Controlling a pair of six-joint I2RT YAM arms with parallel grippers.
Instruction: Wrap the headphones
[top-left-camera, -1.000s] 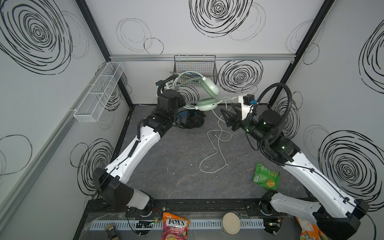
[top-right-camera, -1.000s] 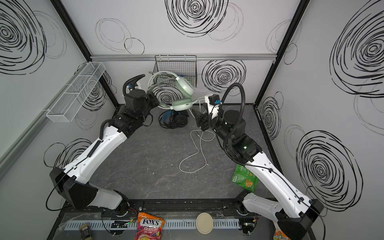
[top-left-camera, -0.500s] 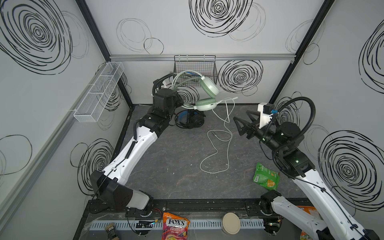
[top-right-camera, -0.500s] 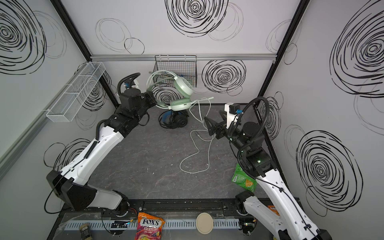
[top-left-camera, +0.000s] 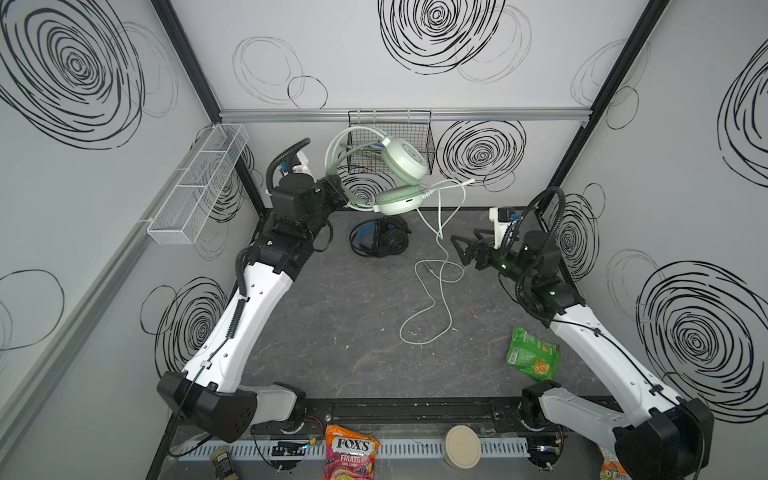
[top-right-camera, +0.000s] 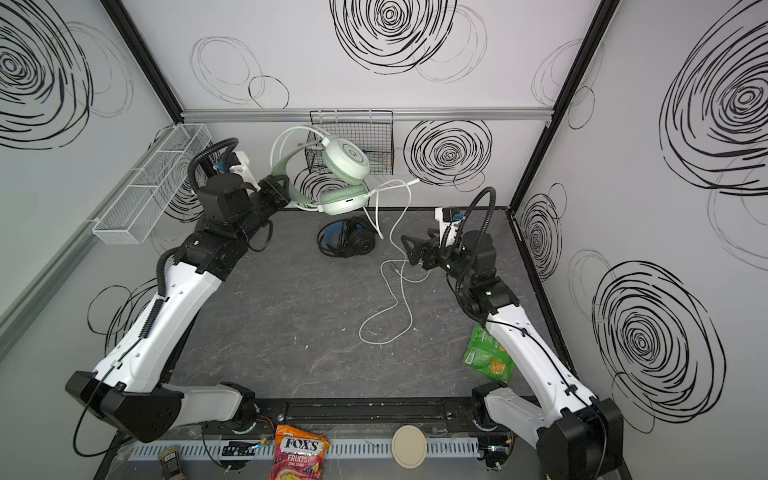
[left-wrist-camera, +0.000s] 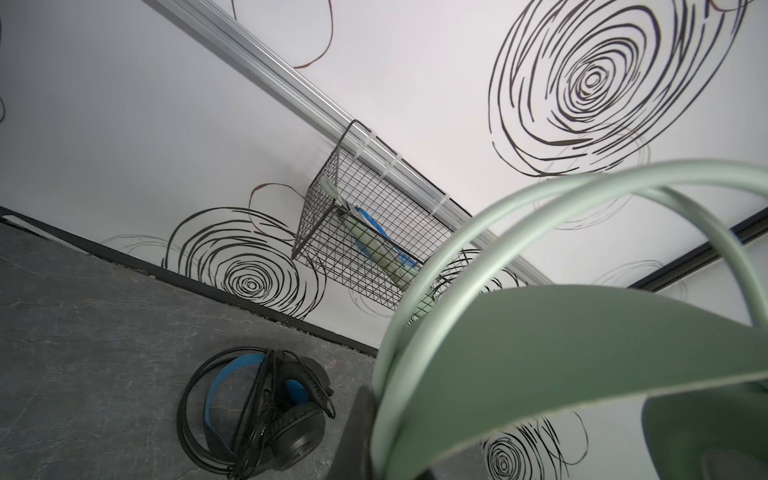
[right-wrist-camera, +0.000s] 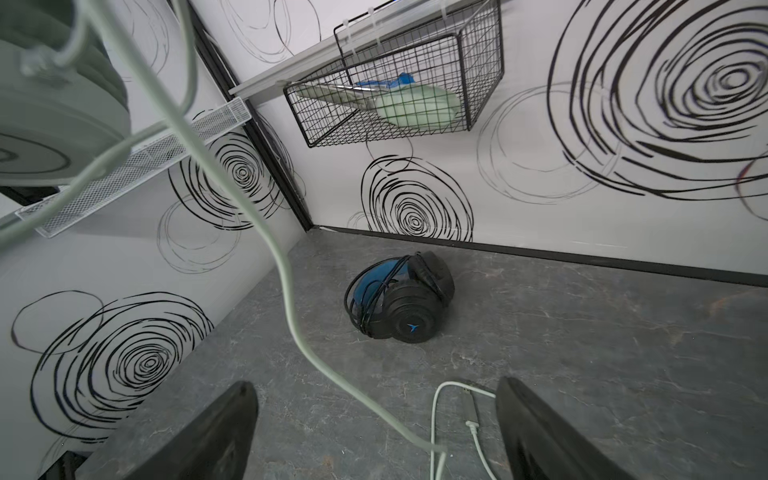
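Mint headset (top-left-camera: 399, 166) hangs in the air at 12 o'clock of the mat (top-left-camera: 332, 332), in front of the wire basket (top-left-camera: 430, 141) on the back wall. The left gripper (top-left-camera: 336, 195) is pinched tight on its headband, which fills the left wrist view. Its pale cable (right-wrist-camera: 286, 274) drops from the lower earcup and lies in loose loops on the mat, toward 5 o'clock of the black headset (top-left-camera: 388, 241). That headset rests on the mat under the mint one, its black cord wound around it. At 3 o'clock of it the right gripper (top-left-camera: 459, 249) hovers with its 2 fingers (right-wrist-camera: 216, 432) spread wide, gripping nothing; the hanging cable passes just in front of them.
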